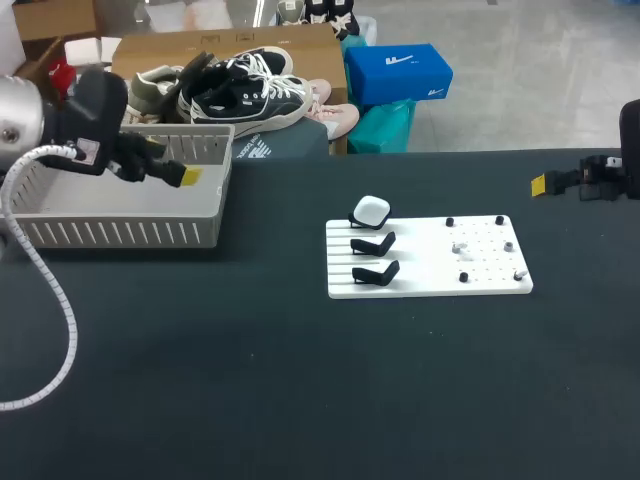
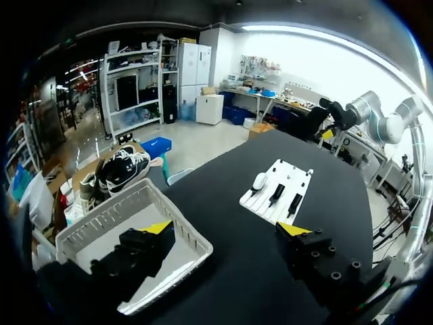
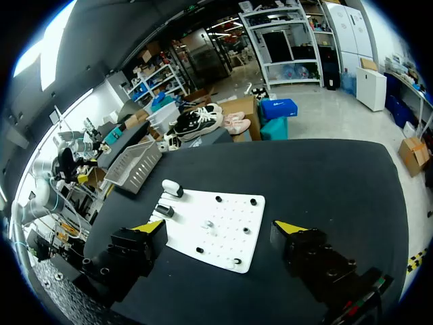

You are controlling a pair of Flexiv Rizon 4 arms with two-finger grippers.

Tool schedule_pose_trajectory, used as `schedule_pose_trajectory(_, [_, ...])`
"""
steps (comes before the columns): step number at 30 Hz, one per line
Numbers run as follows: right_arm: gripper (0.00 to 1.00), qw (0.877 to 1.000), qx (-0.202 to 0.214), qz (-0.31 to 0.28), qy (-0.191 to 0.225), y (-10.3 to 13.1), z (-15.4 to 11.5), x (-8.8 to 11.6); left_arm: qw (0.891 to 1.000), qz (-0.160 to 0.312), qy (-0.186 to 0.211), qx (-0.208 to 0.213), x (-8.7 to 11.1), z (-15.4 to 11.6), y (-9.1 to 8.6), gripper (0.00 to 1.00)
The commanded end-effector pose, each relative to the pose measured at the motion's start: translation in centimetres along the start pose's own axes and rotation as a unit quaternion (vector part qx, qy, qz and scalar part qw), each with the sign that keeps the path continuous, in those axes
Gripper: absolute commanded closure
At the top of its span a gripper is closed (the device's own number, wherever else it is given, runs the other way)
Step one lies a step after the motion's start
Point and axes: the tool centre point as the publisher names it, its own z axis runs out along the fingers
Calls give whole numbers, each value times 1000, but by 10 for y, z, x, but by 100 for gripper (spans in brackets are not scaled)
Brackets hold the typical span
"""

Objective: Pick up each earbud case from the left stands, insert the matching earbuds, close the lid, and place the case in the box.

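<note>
Nearest you the dark table (image 1: 200,380) runs up to the white board (image 1: 420,262). On the board's left side three black stands sit in a row leading away from you: the near stand (image 1: 376,271) and the middle stand (image 1: 373,243) hold nothing, while the far stand carries the one earbud case (image 1: 371,210). That case is white, rounded and glossy, and it is too small to tell whether its lid is up or down. Expect it to be light, rigid and slick, so a pinch on its curved ends would likely let it squirt out. Take it across its two broader faces, low on the body and clear of the lid seam, and lift it gently off the stand. On the board's right side, among black pegs, sit a few small pale bits (image 1: 460,247) that may be the earbuds; they look tiny and easy to flick away. Farther off to the left is the pale slatted box (image 1: 120,232), with your left arm (image 1: 90,110) above it, the left jaws spread wide and holding nothing. At the far right edge your right arm (image 1: 600,175) hangs over the table, well apart from the board, the right jaws likewise spread and empty.
</note>
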Motion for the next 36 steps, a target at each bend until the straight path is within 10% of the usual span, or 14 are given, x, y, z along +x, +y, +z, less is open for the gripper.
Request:
schedule_pose_trajectory(1, [0, 1000, 0, 0, 0, 0, 0, 0, 995, 70, -4, 70, -15, 24, 9, 0])
schedule_pose_trajectory(14, [0, 1000, 0, 0, 0, 0, 0, 0, 965, 210, -17, 155, -32, 81, -4, 0])
schedule_pose_trajectory(36, [0, 1000, 0, 0, 0, 0, 0, 0, 937, 249, -3, 245, -28, 176, -47, 0])
